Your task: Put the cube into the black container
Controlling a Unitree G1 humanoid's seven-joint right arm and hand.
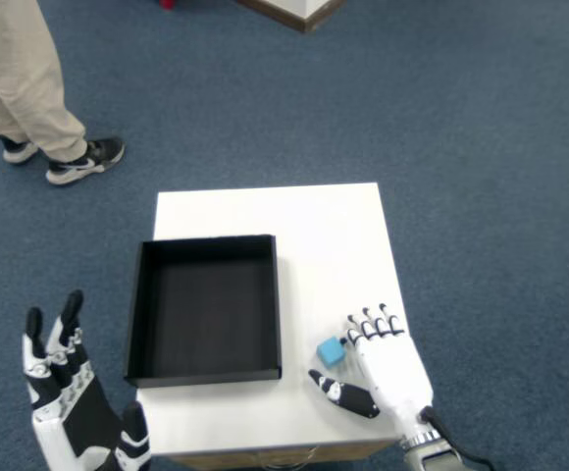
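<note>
A small blue cube [332,350] sits on the white bench [304,221], near its front right corner. It lies just to the right of the black container [206,308], close to that container's near right corner but outside its wall. The container is a shallow, square, open tray, and I can see nothing inside it.

My right hand [383,365] rests low over the bench just beside the cube, on its right. My fingers [371,322] are extended, knuckles upward, with the tips pointing away from me. My thumb [343,392] reaches out to the left, below the cube. The cube sits in the gap between thumb and fingers. The fingers are released and hold nothing; whether any of them touches the cube I cannot tell.

My left hand [69,397] is raised off to the left of the bench, fingers spread, well apart from everything.

A person's legs [15,83] in beige trousers stand on the blue carpet [461,128] beyond the bench.

I judge this to be the grasping step: the hand is placed around the cube but not yet closed. The next move calls for bringing thumb and fingers together on the cube, lifting it clear of the container's wall, carrying it left, and letting go over the tray.
</note>
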